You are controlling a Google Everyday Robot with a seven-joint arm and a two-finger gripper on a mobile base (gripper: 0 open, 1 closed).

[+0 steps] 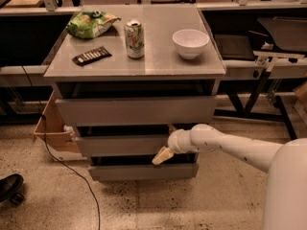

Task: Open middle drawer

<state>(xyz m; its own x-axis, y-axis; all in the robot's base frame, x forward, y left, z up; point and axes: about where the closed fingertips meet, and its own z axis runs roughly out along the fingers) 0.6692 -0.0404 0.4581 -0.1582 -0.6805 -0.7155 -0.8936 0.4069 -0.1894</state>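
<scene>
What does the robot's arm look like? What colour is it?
The arm is smooth, round and white, with tiny dark dots and a ball-shaped wrist joint. Its gripper, by the middle drawer, is small and cream-coloured. No cables show.

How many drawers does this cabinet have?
3: the top drawer under the tabletop, the middle drawer below it with the gripper at its lower right corner, and the bottom drawer near the floor.

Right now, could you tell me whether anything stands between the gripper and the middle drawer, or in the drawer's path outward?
Nothing visible does. The gripper is at the right end of the middle drawer, and only the robot's own arm reaches across in front.
</scene>
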